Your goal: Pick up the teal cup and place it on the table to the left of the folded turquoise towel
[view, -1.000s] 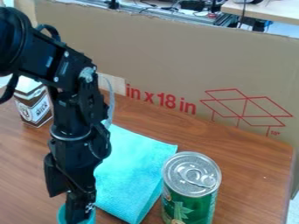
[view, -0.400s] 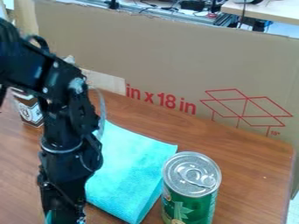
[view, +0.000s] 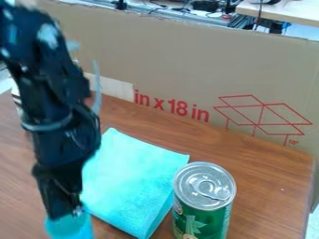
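Note:
At the lower left of the camera view, my gripper (view: 65,214) hangs pointing down, shut on a light blue cup (view: 70,228) at its top. The cup's lower part runs out of the bottom edge of the view. Just right of them a folded turquoise cloth (view: 134,179) lies on the table. A green can (view: 204,219) with a silver pull-tab lid stands upright against the cloth's right side, apart from the gripper.
Behind the arm, a brown and white carton (view: 17,99) is mostly hidden at the left. A tall cardboard panel (view: 187,60) with red print borders the back of the wooden table (view: 268,186). The table's right edge runs beyond the can.
The arm has shifted left, and the blue cup has moved with the gripper, dipping lower and then rising again. More of the cloth shows and less of the carton. Cloth and can have stayed put.

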Tool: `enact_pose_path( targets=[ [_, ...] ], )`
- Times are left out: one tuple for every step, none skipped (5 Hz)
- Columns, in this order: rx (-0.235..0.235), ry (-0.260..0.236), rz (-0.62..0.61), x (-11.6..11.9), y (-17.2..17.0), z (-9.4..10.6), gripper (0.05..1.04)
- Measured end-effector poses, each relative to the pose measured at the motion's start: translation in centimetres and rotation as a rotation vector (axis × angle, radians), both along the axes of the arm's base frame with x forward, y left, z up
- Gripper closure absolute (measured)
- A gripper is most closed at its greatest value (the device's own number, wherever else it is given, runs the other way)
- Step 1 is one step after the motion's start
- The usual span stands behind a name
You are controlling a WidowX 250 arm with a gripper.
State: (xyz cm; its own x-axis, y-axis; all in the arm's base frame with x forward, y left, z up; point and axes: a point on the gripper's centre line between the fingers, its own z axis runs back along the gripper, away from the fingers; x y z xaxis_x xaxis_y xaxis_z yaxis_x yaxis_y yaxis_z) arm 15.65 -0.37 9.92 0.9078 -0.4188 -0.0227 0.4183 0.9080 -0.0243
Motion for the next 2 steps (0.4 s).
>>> enact_pose_path(
  targets=[
    [-0.020,-0.052,0.056,0.9,1.5,2.7,1.002],
    [-0.008,-0.005,0.172,2.9,5.6,2.7,1.002]
  ],
)
